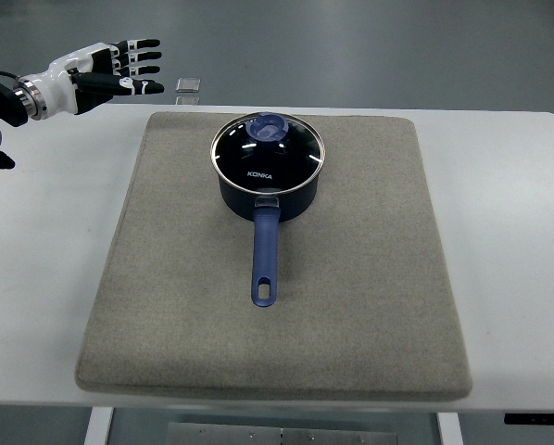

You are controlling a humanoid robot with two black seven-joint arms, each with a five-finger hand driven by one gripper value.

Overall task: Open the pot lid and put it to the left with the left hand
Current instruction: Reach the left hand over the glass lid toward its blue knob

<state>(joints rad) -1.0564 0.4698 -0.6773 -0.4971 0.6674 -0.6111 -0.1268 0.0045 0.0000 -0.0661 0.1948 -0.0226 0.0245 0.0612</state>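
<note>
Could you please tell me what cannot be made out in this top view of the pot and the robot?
- Pot contents: the dark glass lid reflects light and shows nothing inside.
- Left hand: its arm is cut off by the left edge.
- Right hand: out of view.
- Small grey object at the table's far edge: too small to identify.

The pot (268,199) is dark navy with a blue handle (265,260); its lid (268,151) looks like dark glass, steel-rimmed, with a blue knob (268,129). The mat (351,306) is grey-beige, the tabletop (55,278) white. The left hand (119,69) is white with black fingers (143,57).
</note>
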